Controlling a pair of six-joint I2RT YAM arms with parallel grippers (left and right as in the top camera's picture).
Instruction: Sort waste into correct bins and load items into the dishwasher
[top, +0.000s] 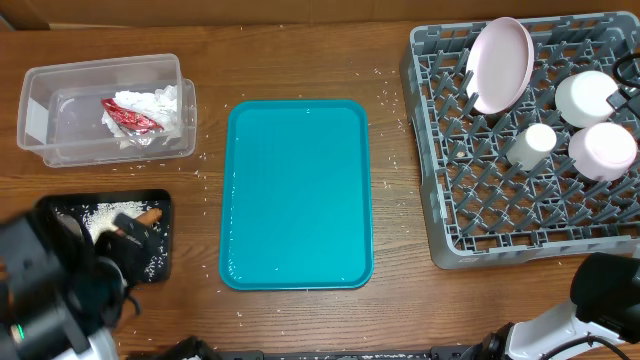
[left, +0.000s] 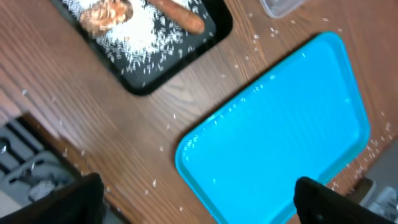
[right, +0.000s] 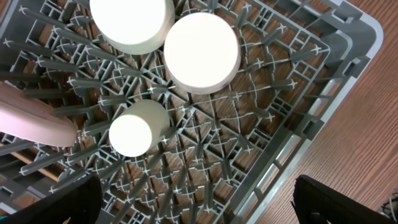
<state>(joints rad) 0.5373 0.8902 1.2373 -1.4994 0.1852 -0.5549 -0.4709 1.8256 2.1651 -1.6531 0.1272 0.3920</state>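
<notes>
The teal tray (top: 296, 195) lies bare at the table's middle; it also shows in the left wrist view (left: 280, 130). The grey dishwasher rack (top: 452, 235) at the right holds a pink plate (top: 501, 64), two bowls (top: 589, 98) (top: 603, 149) and a white cup (top: 530, 145). The right wrist view shows the rack (right: 292, 143), cup (right: 134, 132) and bowls (right: 200, 51). A black tray (top: 158, 205) at the left holds rice and food scraps (left: 134, 25). A clear bin (top: 40, 110) holds a red wrapper (top: 128, 115) and white paper. My left gripper (left: 199, 199) is open and empty above the table. My right gripper (right: 199, 199) is open and empty above the rack's corner.
Rice grains are scattered on the wooden table round the teal tray (top: 390, 160). The left arm (top: 50, 290) covers part of the black tray. The right arm's base (top: 600, 300) sits at the bottom right, below the rack.
</notes>
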